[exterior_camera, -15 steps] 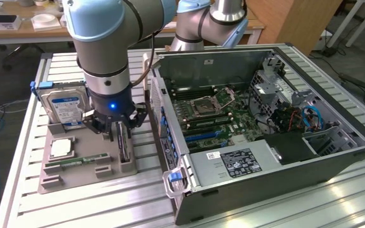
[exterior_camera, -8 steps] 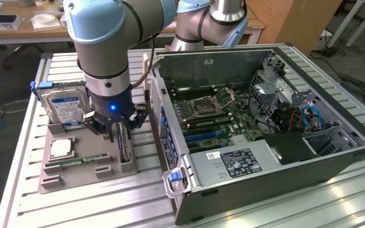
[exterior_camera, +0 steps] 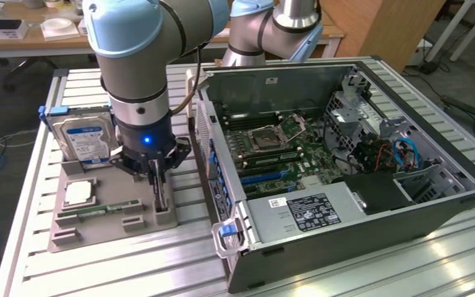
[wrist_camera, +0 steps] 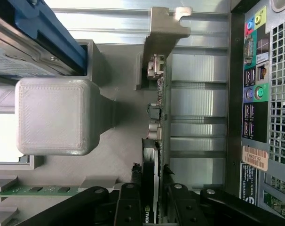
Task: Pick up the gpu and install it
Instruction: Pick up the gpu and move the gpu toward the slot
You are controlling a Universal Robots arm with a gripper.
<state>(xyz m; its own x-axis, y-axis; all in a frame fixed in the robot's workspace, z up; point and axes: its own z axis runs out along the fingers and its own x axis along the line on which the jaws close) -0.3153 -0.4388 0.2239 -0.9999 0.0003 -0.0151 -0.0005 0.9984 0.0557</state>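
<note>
Gpu, upright in grey tray slot.
Hand partly open above tray, fingers astride gpu's top edge.

The tray holding the upright gpu and hard drive lies on the table beside the computer case.

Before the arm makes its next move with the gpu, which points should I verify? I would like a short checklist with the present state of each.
1. Is the gripper centred over the gpu: ok, the card runs through its middle.
2. Is the gpu upright in the grey holder: ok.
3. Is the gpu firmly held: cannot tell.
4. Is the hard drive apart from the gpu: ok.
5. Is the computer case open, with the motherboard exposed: ok.
6. Is the blue slot empty: ok.
</note>
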